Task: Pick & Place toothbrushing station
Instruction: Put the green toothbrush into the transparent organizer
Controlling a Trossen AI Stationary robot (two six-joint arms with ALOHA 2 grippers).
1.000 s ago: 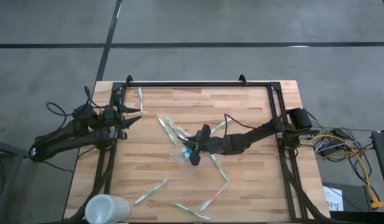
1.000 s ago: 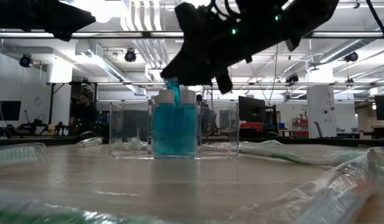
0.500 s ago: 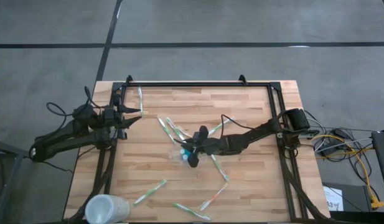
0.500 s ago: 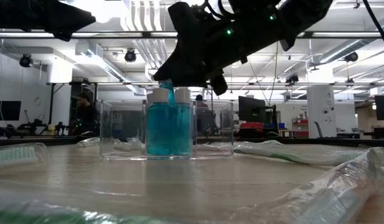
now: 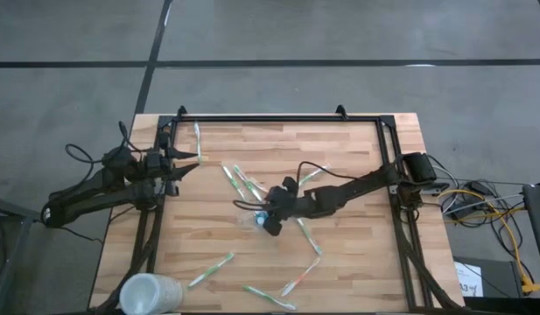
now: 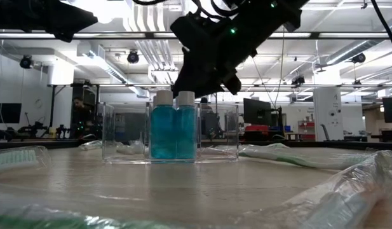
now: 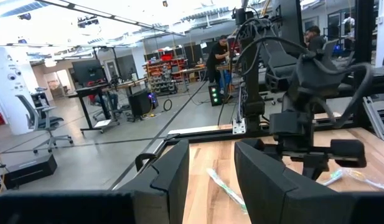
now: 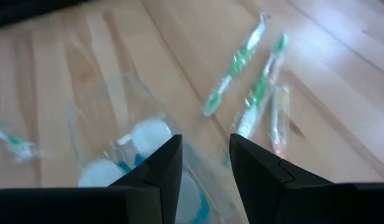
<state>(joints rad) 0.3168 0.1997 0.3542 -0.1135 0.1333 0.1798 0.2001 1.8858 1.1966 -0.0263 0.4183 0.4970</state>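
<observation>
foreground wrappers [image 6: 348, 197]: crinkled clear plastic sleeves lie blurred at the near edge in the low view; a green-tinted one [image 6: 18, 157] sits off to one side.
tabletop [image 5: 340, 262]: pale wood planks, butcher-block grain, framed by a thin black rail.
toothbrushing station [image 6: 170, 132]: a small rectangular holder with clear, almost colourless plastic walls, standing upright near the middle of the tabletop [image 5: 255, 219].
station contents: three blue tubes [image 6: 173, 132] with white round caps stand together inside it; the right wrist view shows the white caps [image 8: 151, 134] from above.
right gripper [image 5: 271, 219]: dark and hard-edged, poised just above the holder's open top; its fingers [image 8: 163, 165] stand parted with nothing between them.
loose toothbrushes [image 8: 257, 93]: slim, green-and-white, sealed in glossy wrappers, with an orange-tinted one [image 8: 279, 121] beside them; more lie scattered across the planks [image 5: 210, 269].
frosted cup [image 5: 147, 293]: a larger white translucent cup at the near left corner, well apart from the holder.
left gripper [image 5: 189, 161]: waits over the far left edge of the tabletop, fingers [image 7: 173, 177] apart and holding nothing.
room beyond: desks, screens and people standing [image 7: 216, 56] far off.
</observation>
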